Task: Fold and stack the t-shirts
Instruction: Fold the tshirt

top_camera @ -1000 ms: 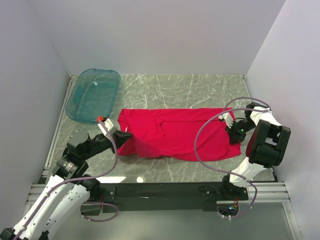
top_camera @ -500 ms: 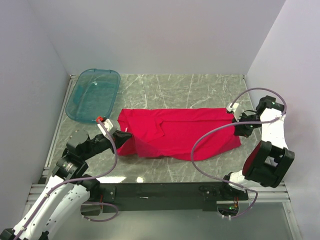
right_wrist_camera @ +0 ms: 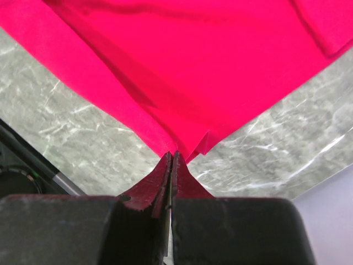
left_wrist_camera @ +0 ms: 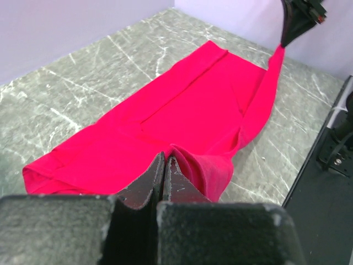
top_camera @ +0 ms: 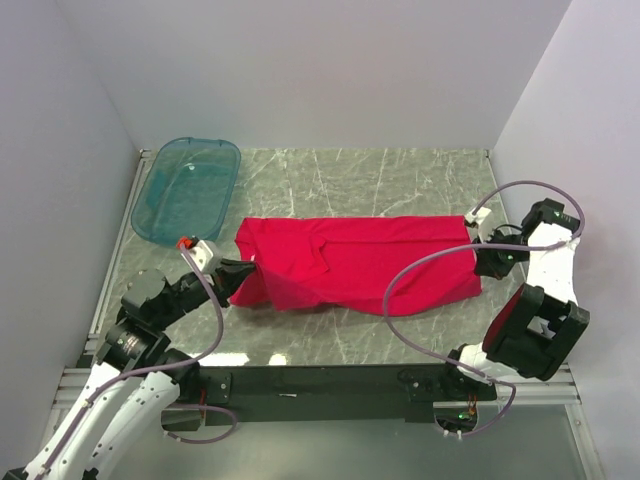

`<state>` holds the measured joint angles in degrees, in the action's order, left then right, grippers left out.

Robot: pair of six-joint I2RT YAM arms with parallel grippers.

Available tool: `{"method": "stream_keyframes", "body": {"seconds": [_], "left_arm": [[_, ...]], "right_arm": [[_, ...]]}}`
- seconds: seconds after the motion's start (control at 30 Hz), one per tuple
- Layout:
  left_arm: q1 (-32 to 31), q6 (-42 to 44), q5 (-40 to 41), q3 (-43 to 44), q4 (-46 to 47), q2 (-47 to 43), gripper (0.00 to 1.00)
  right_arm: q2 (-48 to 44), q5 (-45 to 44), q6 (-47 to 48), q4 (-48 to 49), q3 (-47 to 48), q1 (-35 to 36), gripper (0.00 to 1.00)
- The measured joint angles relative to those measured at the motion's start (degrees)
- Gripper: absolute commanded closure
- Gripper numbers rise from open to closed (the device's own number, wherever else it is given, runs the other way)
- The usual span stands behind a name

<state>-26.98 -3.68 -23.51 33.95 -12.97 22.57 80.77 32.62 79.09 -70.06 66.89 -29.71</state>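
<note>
Near edge: your two arm bases sat on a black mounting rail (top_camera: 320, 385) along the front of the grey marble-patterned tabletop (top_camera: 400, 175).
Left gripper: your left gripper (top_camera: 243, 270) was raised over the table's left side. Its fingers were pressed together, pinching a bunched fold at the near-left end of the plain bright red short-sleeved t-shirt (top_camera: 360, 262). Your left wrist view showed the red cloth puckered right at the fingertips (left_wrist_camera: 151, 176).
Shirt: it lay spread lengthwise across the middle of the table, mostly flat, with a long crease running along it.
Right gripper: your right gripper (top_camera: 476, 240) was at the shirt's right end, fingers closed tight on a corner. In the left wrist view that corner rose off the table in a taut strip up to the fingers.
Far left: a translucent teal plastic tub (top_camera: 190, 185) sat in the back-left corner, near the shirt but not touching it.
Beyond: plain pale walls (top_camera: 300, 70) closed in the table.
</note>
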Motion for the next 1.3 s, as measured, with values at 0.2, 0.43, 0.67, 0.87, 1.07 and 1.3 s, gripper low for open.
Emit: {"method": "stream_keyframes", "body": {"seconds": [0.2, 0.43, 0.67, 0.87, 1.07, 1.3], "left_arm": [[0.0, -0.4, 2.4, 0.2, -0.3, 1.6, 1.0], [0.0, 0.2, 5.0, 0.6, -3.1, 3.6, 0.99], [0.0, 1.6, 3.5, 3.7, -6.7, 5.1, 1.0], [0.0, 2.0, 2.3, 3.7, -8.0, 7.6, 1.0], [0.0, 2.2, 2.4, 3.7, -8.3, 8.7, 0.99], [0.0, 2.6, 2.4, 3.7, -6.6, 9.6, 0.99]], "right_arm": [[-0.6, 0.0, -5.1, 4.2, -3.3, -0.6, 1.0], [-1.0, 1.8, -7.3, 7.1, -5.2, -5.3, 1.0], [-1.1, 7.0, -1.9, 3.8, -5.1, -12.4, 1.0], [-1.2, 9.9, 1.5, 1.2, -5.1, -14.3, 1.0], [-1.1, 10.6, 5.7, -1.8, -4.9, -18.6, 1.0], [-0.5, 12.1, 9.4, -5.2, -3.2, -21.7, 1.0]]}}
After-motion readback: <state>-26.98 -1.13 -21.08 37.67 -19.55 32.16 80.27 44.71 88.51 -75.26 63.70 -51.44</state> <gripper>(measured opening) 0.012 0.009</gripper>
